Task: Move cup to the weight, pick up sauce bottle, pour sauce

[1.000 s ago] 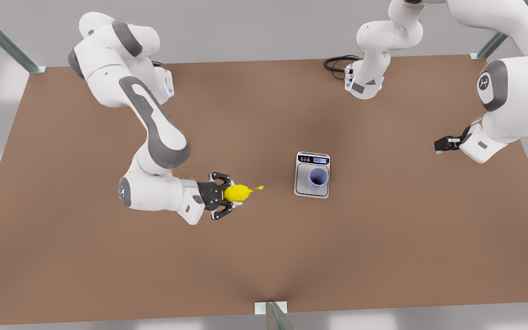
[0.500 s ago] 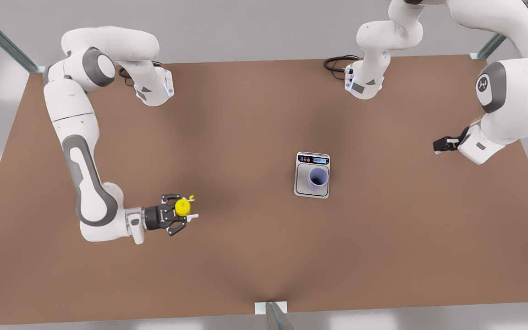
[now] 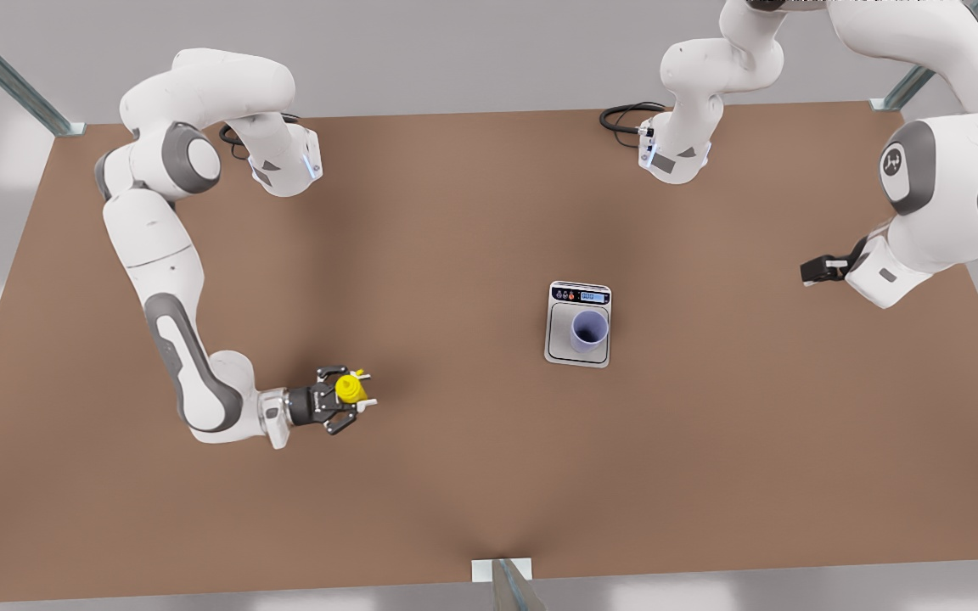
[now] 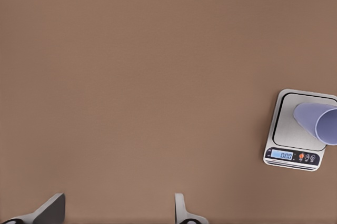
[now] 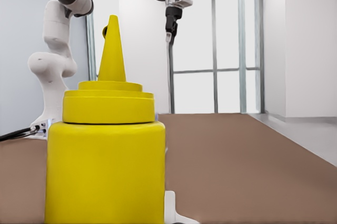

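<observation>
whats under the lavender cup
The lavender-blue tapered cup stands on the steel plate of the flat silver-white digital scale; the plate directly beneath it is covered.

light: bright, even | shadows: soft, faint on table (image 3: 710,441) | blur: none

Right gripper (image 3: 351,399) carried the sauce bottle (image 3: 348,389) away from the cup (image 3: 588,330); bottle now upright.

The cup (image 3: 588,330) stands on the weight (image 3: 578,354) in the middle of the desk (image 3: 472,475). The sauce bottle (image 3: 349,389) stands upright, far off toward the front view's left.
</observation>
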### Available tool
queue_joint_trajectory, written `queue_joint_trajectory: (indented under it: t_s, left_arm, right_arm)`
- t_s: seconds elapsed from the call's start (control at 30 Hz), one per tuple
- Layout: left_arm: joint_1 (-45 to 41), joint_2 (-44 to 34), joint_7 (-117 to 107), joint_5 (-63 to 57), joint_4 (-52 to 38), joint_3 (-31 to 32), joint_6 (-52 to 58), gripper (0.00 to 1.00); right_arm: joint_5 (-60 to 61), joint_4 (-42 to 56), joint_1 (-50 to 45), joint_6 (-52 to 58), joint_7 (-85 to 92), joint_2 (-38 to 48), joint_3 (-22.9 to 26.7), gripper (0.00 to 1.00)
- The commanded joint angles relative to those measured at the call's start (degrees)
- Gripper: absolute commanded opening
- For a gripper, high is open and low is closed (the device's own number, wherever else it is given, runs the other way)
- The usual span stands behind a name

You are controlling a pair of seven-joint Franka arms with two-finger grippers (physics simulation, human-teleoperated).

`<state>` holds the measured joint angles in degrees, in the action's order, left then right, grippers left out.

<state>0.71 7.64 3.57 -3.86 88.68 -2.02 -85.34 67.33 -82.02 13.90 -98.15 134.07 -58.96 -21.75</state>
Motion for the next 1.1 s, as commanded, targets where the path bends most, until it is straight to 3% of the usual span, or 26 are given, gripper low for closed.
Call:
queue_joint_trajectory:
  t_s: [0.0, 1.07]
  left_arm:
    - [0.0, 0.1, 0.0, 0.0, 0.0, 0.0, 0.0, 1.00]
    - [-0.8, 0.7, -0.3, 0.0, 0.0, 0.0, 3.0, 1.00]
  right_arm:
    - [-1.8, 0.2, 0.0, 1.1, 0.1, -0.4, 0.0, 0.41]
    - [-0.2, -0.2, -0.3, 0.5, 2.2, -4.6, 0.7, 0.44]
